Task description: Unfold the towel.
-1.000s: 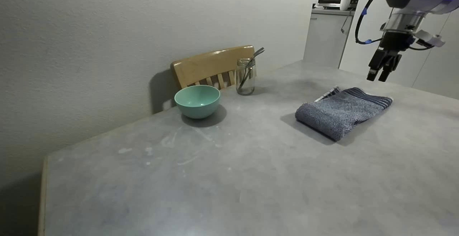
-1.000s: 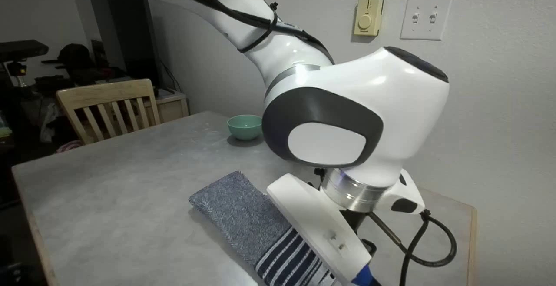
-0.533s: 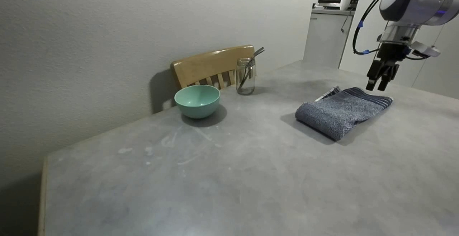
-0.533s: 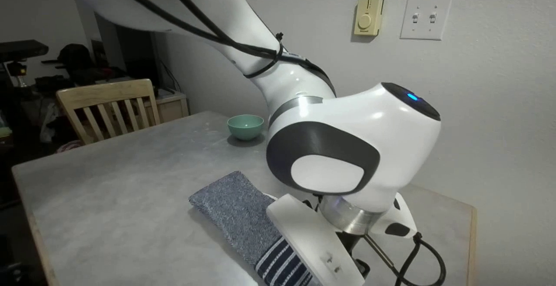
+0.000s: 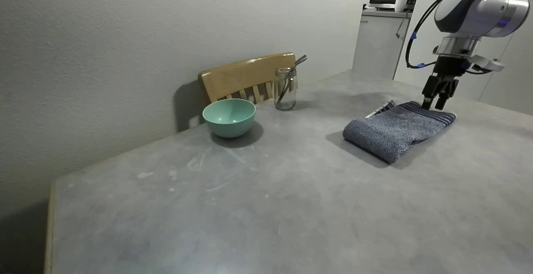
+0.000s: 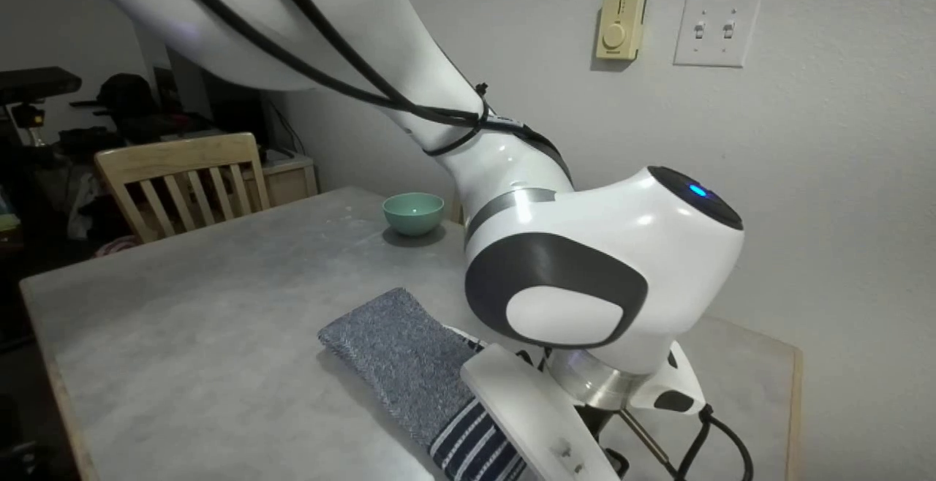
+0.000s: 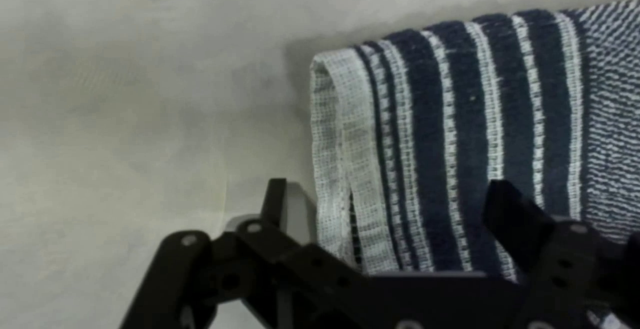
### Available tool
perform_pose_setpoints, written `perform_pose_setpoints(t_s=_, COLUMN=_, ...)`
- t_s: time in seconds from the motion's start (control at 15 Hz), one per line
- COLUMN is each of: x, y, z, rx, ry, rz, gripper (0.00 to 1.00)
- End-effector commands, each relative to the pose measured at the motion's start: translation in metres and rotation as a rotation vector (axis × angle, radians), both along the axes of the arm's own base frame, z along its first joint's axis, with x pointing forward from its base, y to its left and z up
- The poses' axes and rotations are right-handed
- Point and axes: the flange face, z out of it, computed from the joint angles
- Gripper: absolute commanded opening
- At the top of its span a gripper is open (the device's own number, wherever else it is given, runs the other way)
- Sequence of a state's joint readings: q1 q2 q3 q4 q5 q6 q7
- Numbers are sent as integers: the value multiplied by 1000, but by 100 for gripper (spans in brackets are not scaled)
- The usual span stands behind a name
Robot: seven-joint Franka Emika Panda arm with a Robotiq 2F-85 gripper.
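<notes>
Towel (image 5: 397, 129) lies folded at the right of the worktop (image 5: 250, 207) in an exterior view, bowl (image 5: 229, 118) well apart to its left. Claw (image 7: 389, 184) is spread, nothing gripped, over the striped end: in wrist view left finger (image 7: 274, 204) is just past the pale hem (image 7: 361, 144), right finger (image 7: 515, 219) over the dark stripes (image 7: 427, 109). Contact w/ cloth: can't tell. Step in hand is prob. pinching the hem. To do it well, go down slow & work left fingertip into the gap btwn the two layers seen at the hem, so only the upper one gets caught; then squeeze, check grip w/ a small lift, swing it over the folded side, far edge in wrist view. Both layers caught = prob. just drags.
</notes>
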State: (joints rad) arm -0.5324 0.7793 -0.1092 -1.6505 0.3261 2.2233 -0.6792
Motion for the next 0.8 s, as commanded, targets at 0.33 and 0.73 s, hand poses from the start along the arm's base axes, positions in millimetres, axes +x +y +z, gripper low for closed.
perform_pose_setpoints(t_s=0.33, x=0, y=-24, z=-20, rx=146, ry=10, rz=-39, gripper=97)
perform_pose_setpoints(t_s=0.73, x=0, y=-39, z=-20, rx=208, ry=18, rz=-60, gripper=72)
